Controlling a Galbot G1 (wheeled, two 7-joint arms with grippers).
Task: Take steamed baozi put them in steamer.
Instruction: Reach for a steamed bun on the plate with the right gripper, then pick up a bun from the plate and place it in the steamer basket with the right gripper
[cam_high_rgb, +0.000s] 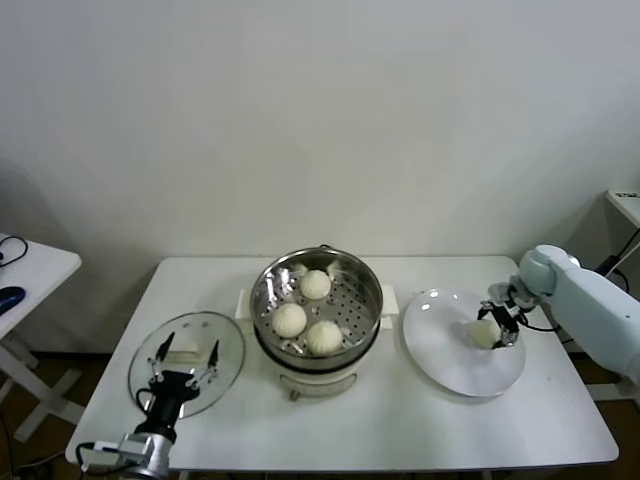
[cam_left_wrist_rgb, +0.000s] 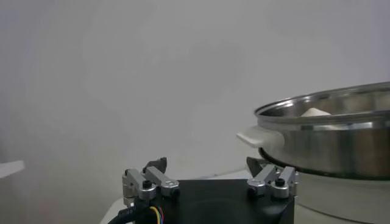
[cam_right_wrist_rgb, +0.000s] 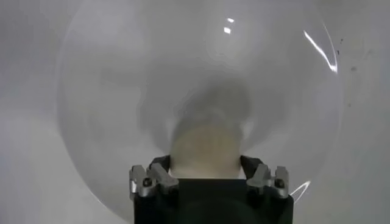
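The steamer (cam_high_rgb: 371, 300) stands mid-table with three baozi on its perforated tray, one at the back (cam_high_rgb: 315, 284), one on the left (cam_high_rgb: 289, 319) and one at the front (cam_high_rgb: 323, 337). The fourth baozi (cam_high_rgb: 486, 333) is over the right side of the white plate (cam_high_rgb: 440, 345). My right gripper (cam_high_rgb: 498, 322) reaches in from the right and is closing on it; in the right wrist view the baozi (cam_right_wrist_rgb: 204, 143) fills the gap between the fingers of the gripper (cam_right_wrist_rgb: 206, 163). My left gripper (cam_high_rgb: 186, 358) is open and empty at the front left.
A round glass lid (cam_high_rgb: 228, 345) lies flat at the front left, under my left gripper (cam_left_wrist_rgb: 207, 165). The steamer's steel wall (cam_left_wrist_rgb: 341, 140) and cream handle show in the left wrist view. A second table stands off to the far left.
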